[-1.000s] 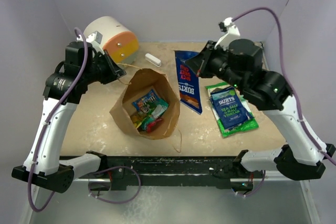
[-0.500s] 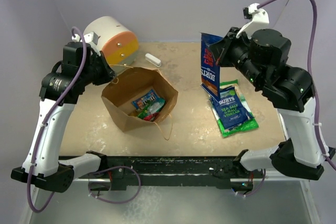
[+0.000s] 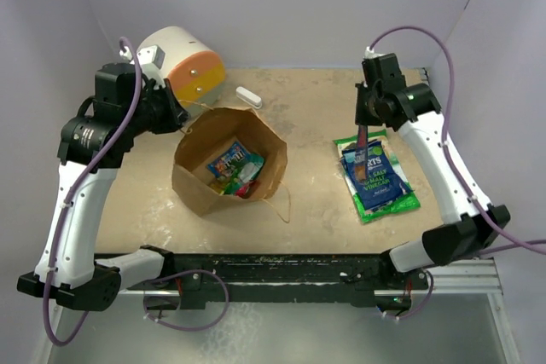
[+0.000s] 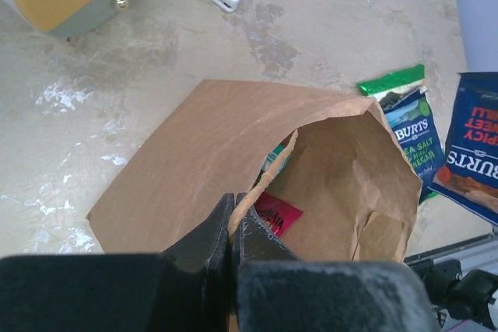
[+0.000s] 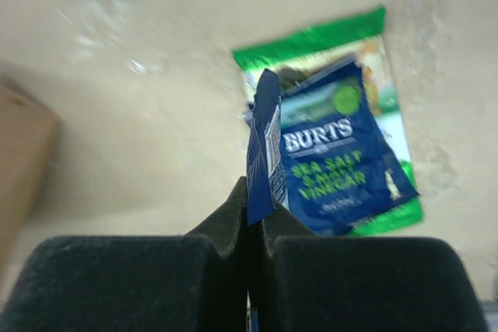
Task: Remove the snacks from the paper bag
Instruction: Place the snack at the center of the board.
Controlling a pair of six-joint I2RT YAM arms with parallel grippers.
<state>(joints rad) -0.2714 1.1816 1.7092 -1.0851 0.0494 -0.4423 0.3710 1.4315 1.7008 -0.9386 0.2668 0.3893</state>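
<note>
Progress partial: two packets (image 3: 375, 178) lie beside the paper bag (image 3: 192, 185). Right gripper (image 5: 247, 215) pinches a third, the blue packet (image 5: 263, 145), above them. Left gripper (image 4: 232, 227) clamps the bag handle. Several snacks (image 3: 235, 168) are left inside.

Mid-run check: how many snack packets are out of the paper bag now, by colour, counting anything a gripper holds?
Blue: 2, the spicy packet in the right gripper and the sea salt packet lying flat.
Green: 1, the green packet under it.
Total out of the paper bag: 3.
</note>
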